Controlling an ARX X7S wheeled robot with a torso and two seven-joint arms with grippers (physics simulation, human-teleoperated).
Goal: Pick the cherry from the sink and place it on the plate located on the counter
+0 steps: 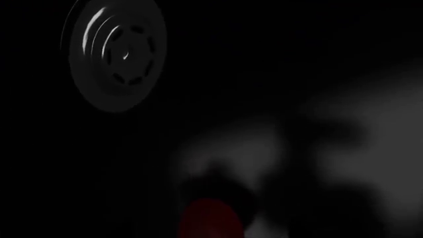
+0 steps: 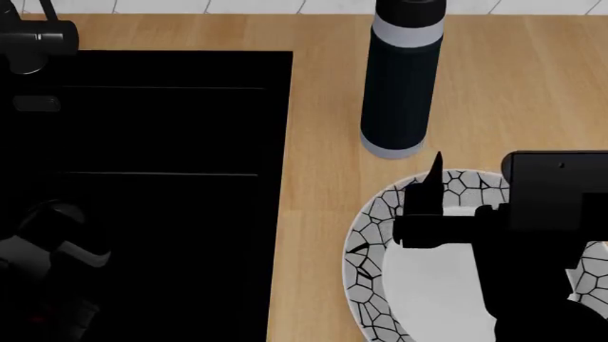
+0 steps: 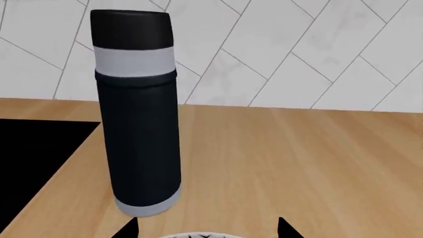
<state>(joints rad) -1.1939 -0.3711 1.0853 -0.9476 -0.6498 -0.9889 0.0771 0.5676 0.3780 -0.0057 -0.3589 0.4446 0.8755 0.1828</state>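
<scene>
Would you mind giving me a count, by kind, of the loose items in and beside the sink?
Cherry, red, lying on the sink floor near the drain: 1
Plate, white with a black mosaic rim, on the counter: 1
Bottle, dark with grey bands, upright on the counter: 1
Total: 3

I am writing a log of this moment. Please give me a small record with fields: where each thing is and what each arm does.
cherry: on the sink floor, apart from the drain
plate: on the counter, right of the sink
bottle: upright, behind the plate
left arm: down in the sink; jaws not visible
right gripper: open, over the plate
</scene>
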